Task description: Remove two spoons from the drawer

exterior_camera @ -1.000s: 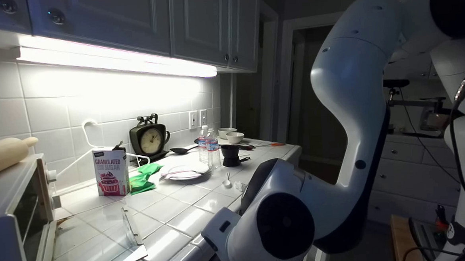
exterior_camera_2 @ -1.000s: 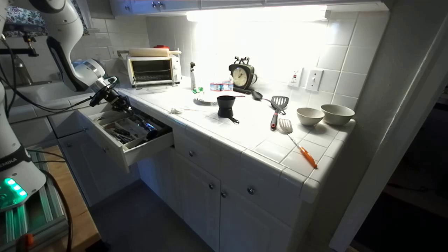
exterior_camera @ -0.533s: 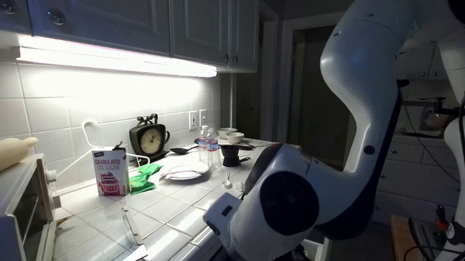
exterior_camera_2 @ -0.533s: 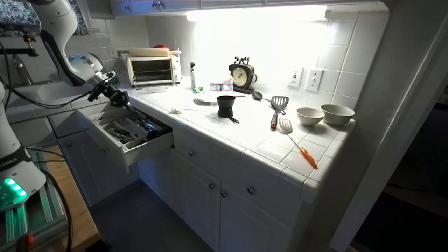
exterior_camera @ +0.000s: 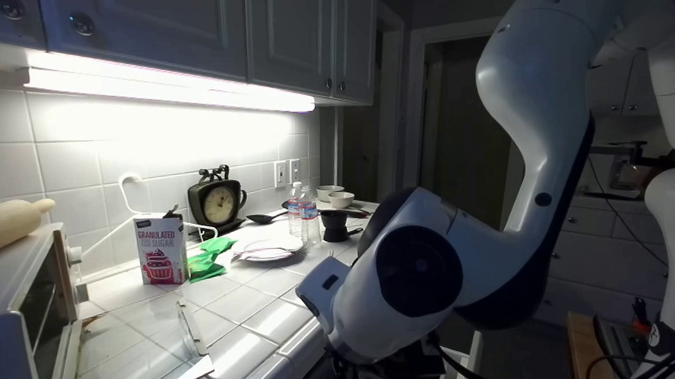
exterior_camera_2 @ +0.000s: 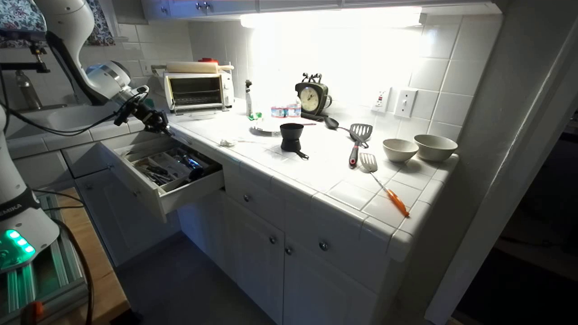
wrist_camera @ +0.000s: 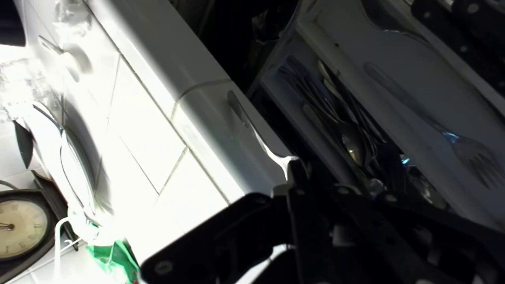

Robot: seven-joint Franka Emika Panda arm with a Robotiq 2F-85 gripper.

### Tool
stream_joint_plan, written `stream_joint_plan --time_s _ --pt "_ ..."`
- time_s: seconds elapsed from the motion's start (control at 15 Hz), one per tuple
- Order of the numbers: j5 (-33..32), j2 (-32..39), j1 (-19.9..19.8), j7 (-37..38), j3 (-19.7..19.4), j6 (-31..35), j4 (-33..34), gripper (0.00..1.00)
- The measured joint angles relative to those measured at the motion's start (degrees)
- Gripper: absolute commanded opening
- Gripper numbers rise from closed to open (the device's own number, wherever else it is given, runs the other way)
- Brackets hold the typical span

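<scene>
1. While a utensil [wrist_camera: 253, 131], perhaps a spoon, is pinched by the hand [wrist_camera: 298, 171] above the open drawer [exterior_camera_2: 194, 192], the worktop edge [wrist_camera: 209, 122] must not be struck.
2. The utensil should be laid flat.

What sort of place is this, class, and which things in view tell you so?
Probably a home kitchen: the open cutlery drawer, the toaster oven and the granulated sugar box all point that way.
</scene>
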Motion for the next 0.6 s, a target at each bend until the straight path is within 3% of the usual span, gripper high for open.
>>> stream_joint_plan --time_s 0.6 --pt "0.16 -2.81 -0.36 -0.01 -0.33 -2.96 -0.97 0.02"
